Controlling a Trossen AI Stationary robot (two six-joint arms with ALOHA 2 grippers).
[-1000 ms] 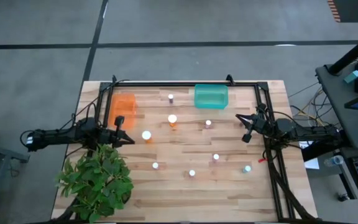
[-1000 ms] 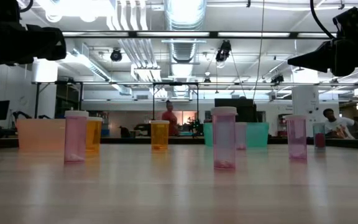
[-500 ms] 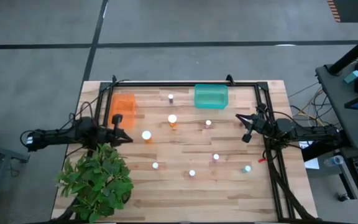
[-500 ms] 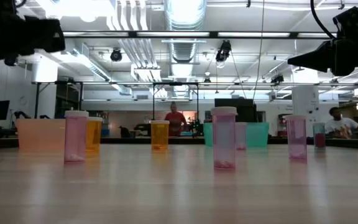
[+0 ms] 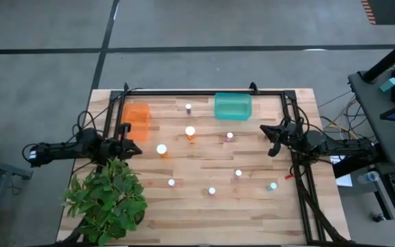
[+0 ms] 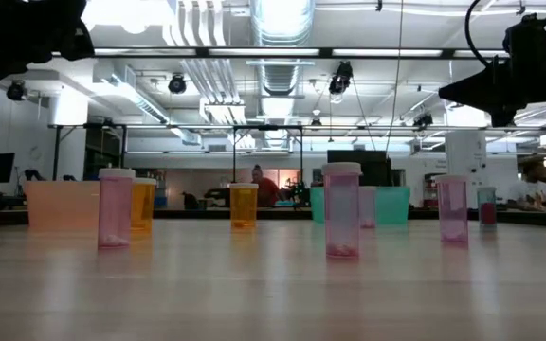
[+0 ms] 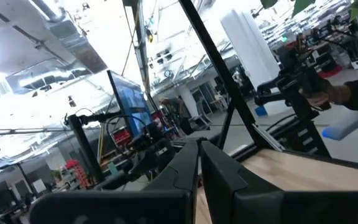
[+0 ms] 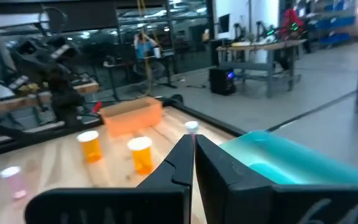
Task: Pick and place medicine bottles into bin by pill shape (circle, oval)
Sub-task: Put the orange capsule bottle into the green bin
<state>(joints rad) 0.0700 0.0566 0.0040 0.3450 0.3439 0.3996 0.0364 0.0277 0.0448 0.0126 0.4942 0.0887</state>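
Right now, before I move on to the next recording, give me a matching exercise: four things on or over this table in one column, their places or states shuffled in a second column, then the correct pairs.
Things:
1. orange bin
2. teal bin
3. plant
4. right gripper

Places or states:
A. near-left corner of the table
B. shut and empty, above the table's right edge
C. back of the table, right of centre
D. back-left of the table, close to the left gripper

Pairs: 1-D, 2-C, 3-A, 4-B
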